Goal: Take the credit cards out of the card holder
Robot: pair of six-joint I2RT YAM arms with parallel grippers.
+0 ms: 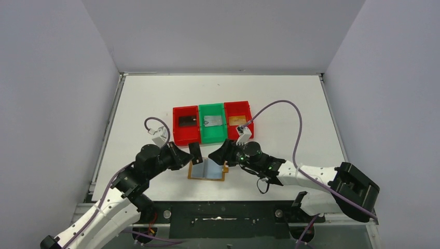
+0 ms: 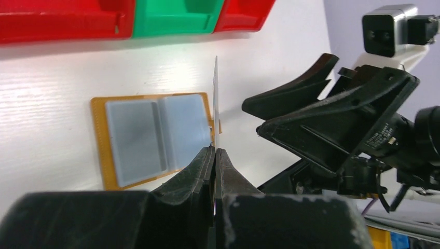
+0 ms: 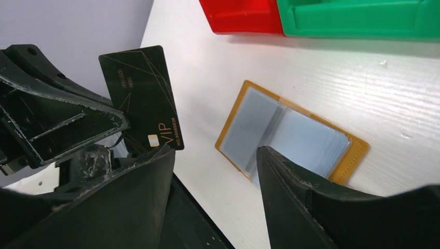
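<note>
Closest up, my left end effector (image 2: 214,150) is squeezed shut on the left side edge of the black card (image 2: 215,98) and holds it standing straight up. Just past it, the card holder (image 2: 150,137) lies open and flat on the tabletop (image 1: 290,104), close to the near edge and about halfway along it. To the right, my right end effector (image 3: 215,150) hangs just beside the holder. Its fingers are wide apart and there is nothing between them.

I think this step is pulling one card out, and that part looks done, because the card is up in the air and clear of the holder. Next I would need to close my right end effector on the card and let go with my left.

My left wrist view shows the card only as a thin pale line. My right wrist view shows its flat black face, with gold lines and the word VIP. Only the top view looks inside the bins. The left red bin (image 1: 176,127) has a dark card (image 1: 187,121), the green bin (image 1: 211,139) has a pale card (image 1: 211,122), and the right red bin (image 1: 249,111) has an orange-brown card (image 1: 237,120). I cannot tell if more cards hide in the sleeves.
</note>
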